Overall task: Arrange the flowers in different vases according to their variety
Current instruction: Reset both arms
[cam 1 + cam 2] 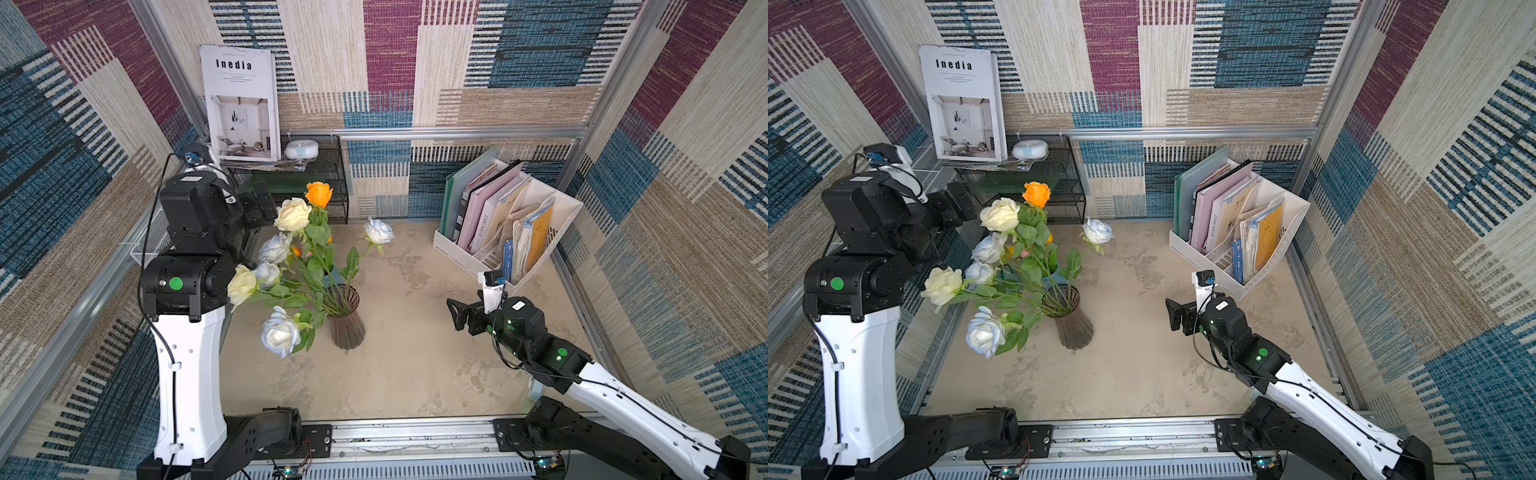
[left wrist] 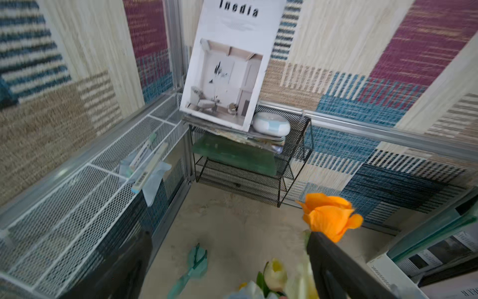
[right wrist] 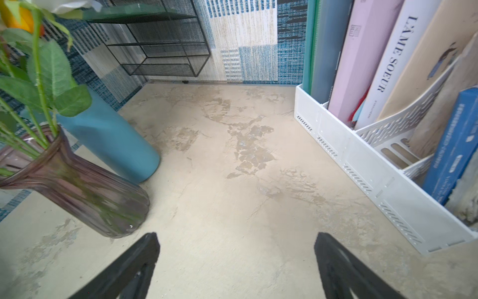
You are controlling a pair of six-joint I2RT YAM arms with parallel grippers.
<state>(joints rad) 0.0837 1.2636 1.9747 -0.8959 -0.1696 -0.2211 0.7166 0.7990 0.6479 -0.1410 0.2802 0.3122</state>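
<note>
The purple ribbed vase (image 1: 348,328) is stood upright on the worktop (image 1: 415,365), on the left arm's side. The roses (image 1: 293,214) are gathered in its mouth. Their long stems fan up and outward, and most heads lean toward the left arm. One white rose (image 1: 378,231) is tilted the opposite way, toward the back. The blue vase (image 3: 111,145) is set upright just behind it (almost wholly masked by leaves in both top views). Small tulip heads (image 2: 275,274) are glimpsed low among the foliage, blurred and cut off, so their container cannot be made out. The left end effector (image 2: 230,234) is held wide and empty above the blooms. The right end effector (image 3: 236,236) is likewise spread wide, empty, well above bare worktop, well apart from the vases.
</note>
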